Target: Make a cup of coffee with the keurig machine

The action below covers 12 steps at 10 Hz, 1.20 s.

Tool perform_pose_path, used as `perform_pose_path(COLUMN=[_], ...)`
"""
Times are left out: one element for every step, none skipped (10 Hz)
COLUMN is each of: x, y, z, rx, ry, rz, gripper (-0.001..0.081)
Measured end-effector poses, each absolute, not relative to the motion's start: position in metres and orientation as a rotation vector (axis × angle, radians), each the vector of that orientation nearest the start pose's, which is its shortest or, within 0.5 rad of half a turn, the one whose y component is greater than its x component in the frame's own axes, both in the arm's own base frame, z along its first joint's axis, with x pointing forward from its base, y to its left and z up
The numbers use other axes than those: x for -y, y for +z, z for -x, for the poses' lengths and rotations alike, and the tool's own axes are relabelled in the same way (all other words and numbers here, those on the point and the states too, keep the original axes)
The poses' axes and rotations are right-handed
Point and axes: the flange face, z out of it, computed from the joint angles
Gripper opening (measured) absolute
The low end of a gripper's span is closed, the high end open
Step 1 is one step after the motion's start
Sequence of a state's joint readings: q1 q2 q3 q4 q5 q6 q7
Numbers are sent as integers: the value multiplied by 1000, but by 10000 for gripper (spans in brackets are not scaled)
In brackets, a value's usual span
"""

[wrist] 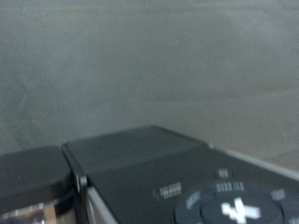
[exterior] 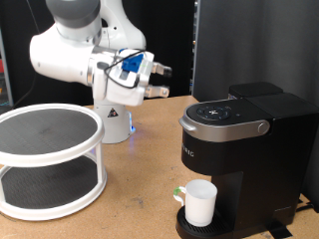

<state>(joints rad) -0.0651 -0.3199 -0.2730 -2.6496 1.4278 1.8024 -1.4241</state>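
While the cup [exterior: 200, 202] stands on the drip tray of the keurig machine [exterior: 239, 149], lid down, at the exterior view's lower right, the end effector [exterior: 164, 82] hangs in the air up and left of the machine, holding nothing; its fingers are parted.

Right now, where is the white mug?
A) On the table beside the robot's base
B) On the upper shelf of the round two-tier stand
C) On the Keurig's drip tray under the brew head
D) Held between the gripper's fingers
C: the white mug stands on the drip tray of the Keurig machine, while the gripper is in the air, apart from it.
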Motion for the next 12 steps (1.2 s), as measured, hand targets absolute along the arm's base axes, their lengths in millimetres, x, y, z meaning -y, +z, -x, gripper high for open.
perform_pose_path(x=[42,37,33,31,31,29,21,10,-3,-15,-29,-40], y=[386,400,414,419,418,418,421,427,435,442,451,462], z=[-393,-393,-393,-391,-391,-392,-395,-400,-407,-413,-417,-423], rx=[259,260,258,253,256,304,399,513,624,748,865,881], ry=[-781,-782,-772,-759,-761,-765,-738,-703,-691,-678,-656,-668], rz=[1799,1800,1798,1800,1800,1825,1893,1977,2060,2132,2169,2172], gripper=[800,800,800,800,800,800,800,800,800,800,800,800])
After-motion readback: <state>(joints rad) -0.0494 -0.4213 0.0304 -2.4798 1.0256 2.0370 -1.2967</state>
